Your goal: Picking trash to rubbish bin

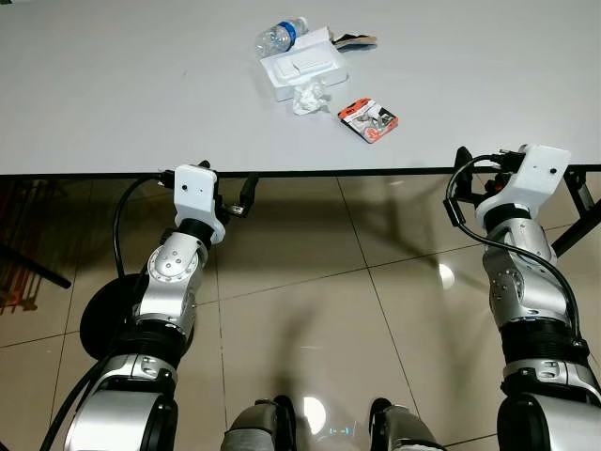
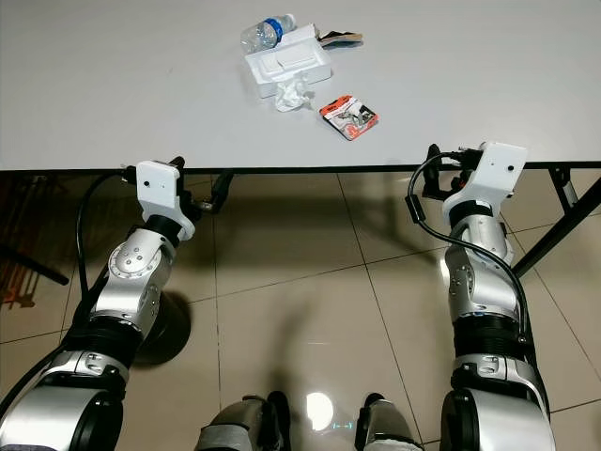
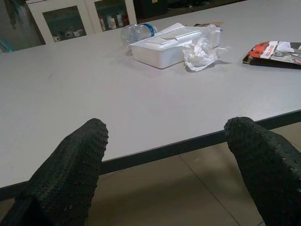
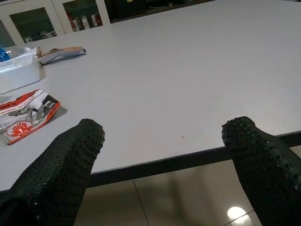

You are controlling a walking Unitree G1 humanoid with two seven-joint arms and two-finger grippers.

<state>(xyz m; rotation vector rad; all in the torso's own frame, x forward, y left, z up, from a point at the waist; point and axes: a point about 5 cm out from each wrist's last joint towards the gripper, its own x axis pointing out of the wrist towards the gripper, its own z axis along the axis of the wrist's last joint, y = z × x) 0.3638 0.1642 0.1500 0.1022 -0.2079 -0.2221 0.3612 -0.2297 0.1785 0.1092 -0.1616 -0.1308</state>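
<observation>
Both grippers, left gripper (image 3: 164, 165) and right gripper (image 4: 162, 162), spread wide at the grey table (image 1: 113, 85) edge; white foam box (image 1: 302, 68), crumpled tissue (image 1: 309, 98), clear plastic bottle (image 1: 279, 36) top centre.

Matt table (image 1: 141, 85), glossy floor tiles (image 1: 310, 282), clear plastic bottle (image 1: 280, 36).

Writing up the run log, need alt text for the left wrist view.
The open left gripper hangs just short of the dark edge of a grey table, its two black fingers spread wide and empty. Farther back on the table lie a white foam container, a crumpled tissue against it, a plastic water bottle behind and a red-and-white package off to one side.
</observation>
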